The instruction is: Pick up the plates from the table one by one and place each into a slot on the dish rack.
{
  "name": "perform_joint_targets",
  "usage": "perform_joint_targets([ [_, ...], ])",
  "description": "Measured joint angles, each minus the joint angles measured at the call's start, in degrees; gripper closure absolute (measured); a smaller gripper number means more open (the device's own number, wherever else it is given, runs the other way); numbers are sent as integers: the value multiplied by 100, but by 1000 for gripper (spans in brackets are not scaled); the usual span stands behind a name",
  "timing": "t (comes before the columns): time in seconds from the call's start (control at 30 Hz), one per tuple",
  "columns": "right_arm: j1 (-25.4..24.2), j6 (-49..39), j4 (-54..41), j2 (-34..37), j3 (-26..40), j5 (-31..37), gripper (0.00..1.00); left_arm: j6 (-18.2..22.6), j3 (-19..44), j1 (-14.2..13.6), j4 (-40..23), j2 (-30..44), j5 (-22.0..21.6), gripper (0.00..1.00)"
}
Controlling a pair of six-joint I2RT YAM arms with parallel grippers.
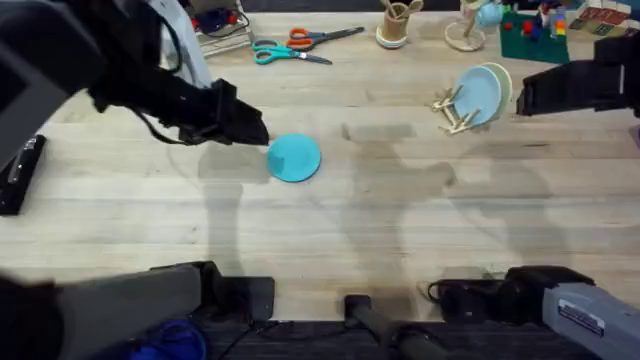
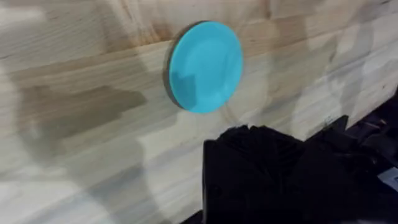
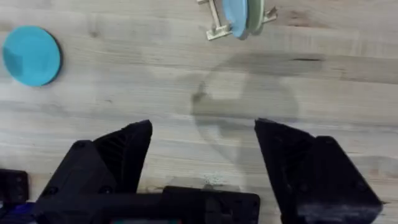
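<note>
The bright turquoise round plastic plate [image 1: 294,158] is laid flat on the light wooden plank table [image 1: 330,230], just beside the left gripper [image 1: 255,130]; that gripper is shut. The pale blue plate [image 1: 480,95] and the cream plate [image 1: 503,85] are held upright in the small wooden dowel dish rack [image 1: 452,108]; the right gripper [image 3: 202,134] is spread wide above bare table.

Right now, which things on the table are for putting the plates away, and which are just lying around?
For the job:
turquoise plate, flat on the table
dish rack, with a pale blue plate and a cream plate already in it

Just lying about:
scissors
wooden cup of utensils
black bar at the table's left edge
</note>
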Motion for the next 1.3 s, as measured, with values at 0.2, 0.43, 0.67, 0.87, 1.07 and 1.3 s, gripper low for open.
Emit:
perform_joint_targets([
  [0.2, 0, -1, -2, 0, 0, 0, 8, 193, -46, 0, 320, 751, 99, 959],
  [0.43, 0, -1, -2, 0, 0, 0, 7, 284, -46, 0, 747, 1477, 128, 959],
  [0.67, 0, 1, -1, 0, 4, 0, 7, 309, -46, 0, 1197, 2193, 80, 959],
  [0.87, 0, -1, -2, 0, 4, 0, 7, 313, -17, 52, 1278, 2528, 409, 959],
  [1.07, 0, -1, -2, 0, 7, 0, 7, 313, 24, 52, 1356, 2732, 737, 959],
  [1.3, 0, 0, -2, 0, 13, 0, 8, 311, 26, 52, 1375, 2747, 779, 959],
])
